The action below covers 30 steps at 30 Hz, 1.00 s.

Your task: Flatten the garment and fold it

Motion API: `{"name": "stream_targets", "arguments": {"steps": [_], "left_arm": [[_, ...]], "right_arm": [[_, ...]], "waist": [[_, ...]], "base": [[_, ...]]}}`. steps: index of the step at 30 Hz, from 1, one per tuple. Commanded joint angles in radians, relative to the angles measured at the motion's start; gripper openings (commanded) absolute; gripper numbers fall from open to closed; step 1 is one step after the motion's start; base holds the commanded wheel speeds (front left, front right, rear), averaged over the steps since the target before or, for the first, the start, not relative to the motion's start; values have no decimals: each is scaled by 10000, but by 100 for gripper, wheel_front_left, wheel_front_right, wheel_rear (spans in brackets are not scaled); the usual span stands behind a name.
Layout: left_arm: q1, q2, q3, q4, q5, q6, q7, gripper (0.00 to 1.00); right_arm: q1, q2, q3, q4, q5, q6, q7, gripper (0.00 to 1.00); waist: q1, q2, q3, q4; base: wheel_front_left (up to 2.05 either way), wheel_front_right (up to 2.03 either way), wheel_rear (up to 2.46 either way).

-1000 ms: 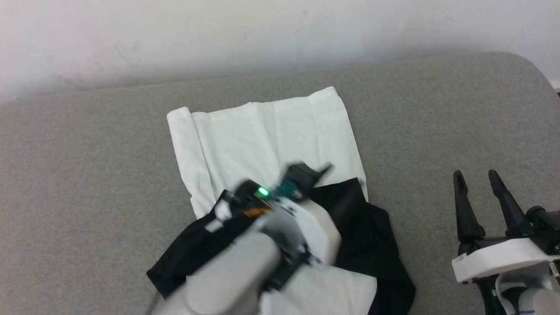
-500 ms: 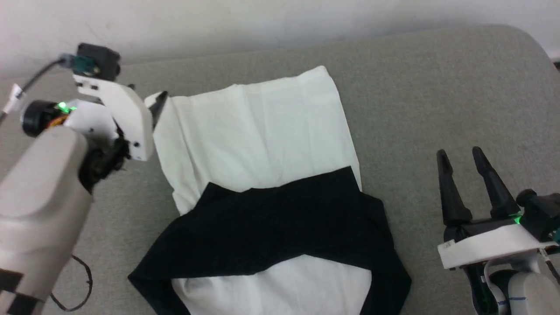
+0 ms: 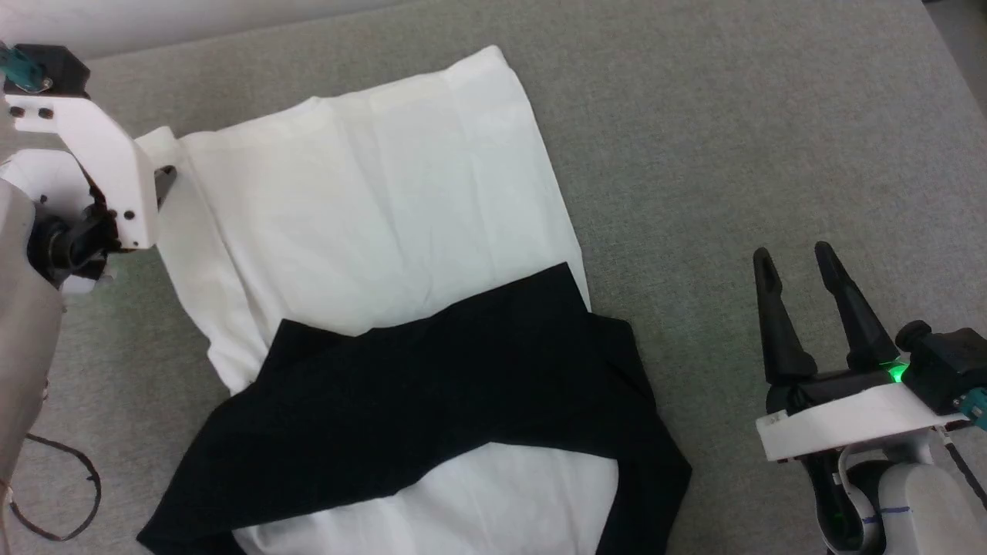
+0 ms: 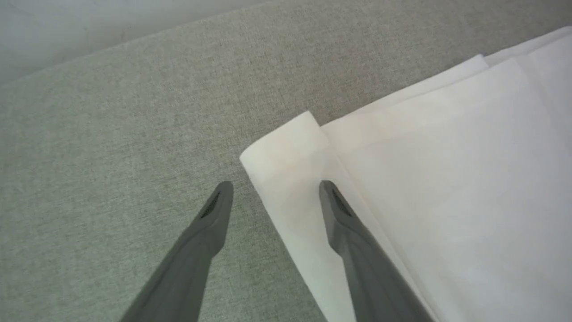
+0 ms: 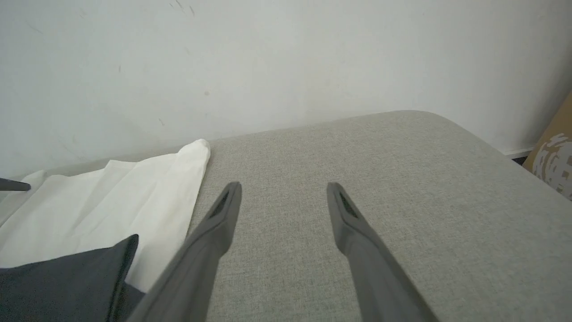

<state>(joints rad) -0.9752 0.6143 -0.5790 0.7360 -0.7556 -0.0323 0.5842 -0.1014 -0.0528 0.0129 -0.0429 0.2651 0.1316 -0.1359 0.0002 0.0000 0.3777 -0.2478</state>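
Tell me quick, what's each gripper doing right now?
Left gripper: open, holding nothing, fingers either side of the edge of the soft white T-shirt with black sleeves.
Right gripper: open, empty, above the grey fabric cushion.

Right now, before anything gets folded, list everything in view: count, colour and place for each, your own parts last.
garment: one, white body with black sleeves lying across its near part, spread on the middle of the padded surface.
padded surface: one, grey, under the garment and both grippers.
wall: one, white, behind the surface's far edge.
cable: one, black, looped at the head view's lower left.
brown object: one, brown with a pale print, perhaps a box, past the surface's right edge.
left gripper: one, dark fingers, open, one finger over the garment's far left corner, the other over bare surface.
right gripper: one, dark fingers, open, over bare surface right of the garment.
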Motion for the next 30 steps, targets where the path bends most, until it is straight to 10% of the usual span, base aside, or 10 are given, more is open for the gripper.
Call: {"name": "stream_targets", "arguments": {"steps": [1, 7, 8, 9, 17, 30], "left_arm": [[-189, 86, -21, 146, 126, 74, -127, 100], [-216, 282, -343, 759, 474, 69, -56, 100], [-187, 299, -403, 846, 465, -13, 80, 82], [-158, 307, -457, 896, 442, -126, 190, 0], [-253, -115, -394, 657, 300, -509, -986, 0], [-633, -877, -1075, -1077, 355, -948, -2730, 0]], "right_arm": [[-147, 26, 24, 63, 83, -9, -91, 100], [-214, 26, 16, 142, 77, -9, -129, 100], [-221, 26, 6, 148, 67, -9, -122, 100], [-225, 26, -6, 152, 50, -9, -112, 100], [-523, -84, -116, -93, -688, -9, 682, 100], [-4770, -3312, 2394, 262, 1770, -9, 6759, 100]], "waist": [[-2, 0, 384, -320], [-2, 0, 562, -322], [-2, 0, 574, -306], [-2, 0, 578, -282], [-2, 0, 210, 261], [-2, 0, 389, 2014]], "base": [[0, 0, 0], [0, 0, 0], [0, 0, 0], [0, 0, 0], [0, 0, 0], [0, 0, 0]]}}
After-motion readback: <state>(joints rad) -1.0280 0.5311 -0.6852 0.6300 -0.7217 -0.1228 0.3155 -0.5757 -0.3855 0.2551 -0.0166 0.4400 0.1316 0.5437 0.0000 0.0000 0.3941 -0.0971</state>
